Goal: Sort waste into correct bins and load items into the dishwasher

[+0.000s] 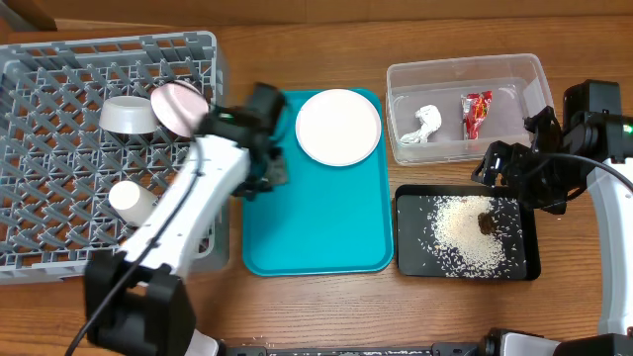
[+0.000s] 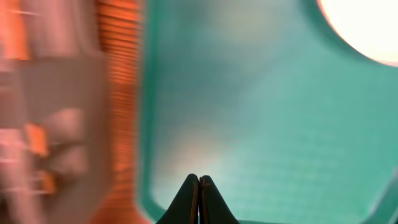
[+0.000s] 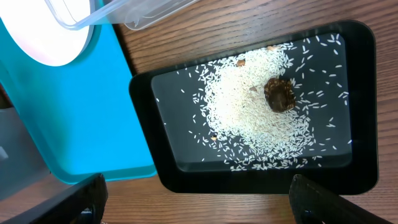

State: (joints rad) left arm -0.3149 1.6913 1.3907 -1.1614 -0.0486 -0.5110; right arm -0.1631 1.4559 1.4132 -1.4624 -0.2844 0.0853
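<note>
Black tray (image 1: 406, 242): long axis left-right on the surface, in front of the clear tub (image 1: 465, 69), which runs the same way. Rice (image 3: 255, 112) is spread over its floor, with the brown lump (image 3: 280, 94) on the heap's right part.

Tub contents: white tissue (image 1: 423, 126) on the left and red wrapper (image 1: 476, 112) on the right, the wrapper's long axis front-back. Its print is too small to read.

Right tool (image 1: 516, 178): jaws wide apart, nothing held, above the black tray's far right edge. The lump is well below it.

Left tool (image 2: 198, 180): fingers pressed together, empty, over the left part of the teal tray (image 1: 326, 227), near the dish rack (image 1: 59, 148). White plate (image 1: 338, 127) lies flat on the teal tray's far end, apart from this tool.

Rack contents: grey bowl (image 1: 129, 116), pink bowl (image 1: 178, 107) tilted on edge beside it, and white cup (image 1: 132, 202) lying tilted nearer the front.
</note>
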